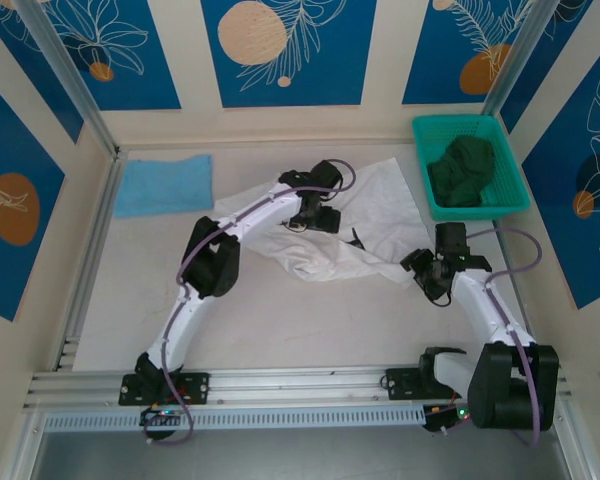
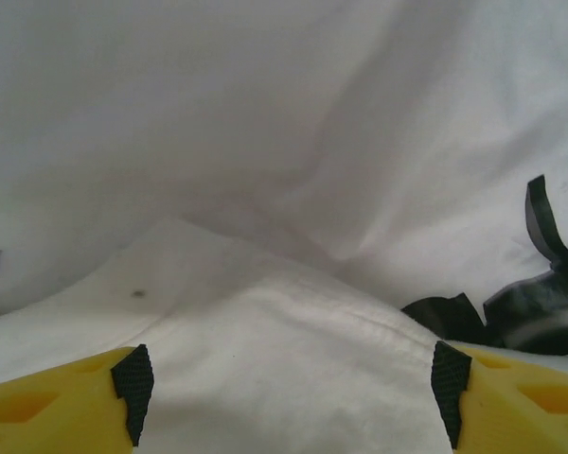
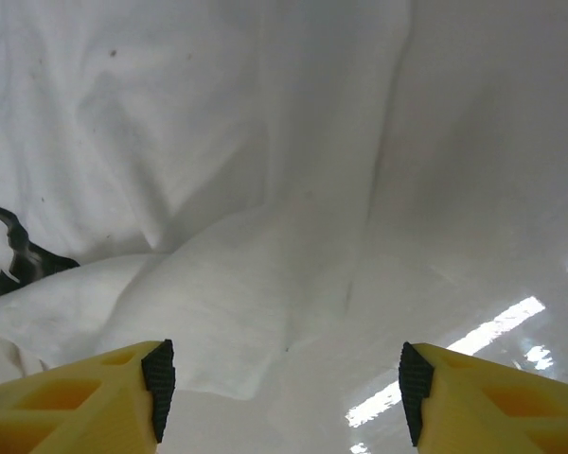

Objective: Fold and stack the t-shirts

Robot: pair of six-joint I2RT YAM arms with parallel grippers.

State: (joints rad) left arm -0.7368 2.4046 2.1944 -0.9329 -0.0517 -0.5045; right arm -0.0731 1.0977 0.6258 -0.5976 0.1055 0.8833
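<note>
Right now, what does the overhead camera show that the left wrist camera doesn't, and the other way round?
Overhead: a folded light-blue shirt at the table's back left, a green basket holding dark cloth at the back right, and the right arm. Left wrist: close up, yellow fingers with black pads and a tiny dark speck on the cloth. Shared: the crumpled white shirt, its black print, and the open left gripper over it.

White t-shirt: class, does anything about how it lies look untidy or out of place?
Yes. The white t-shirt lies crumpled and bunched mid-table, not spread flat, while the light-blue t-shirt lies neatly folded at the far left.
</note>
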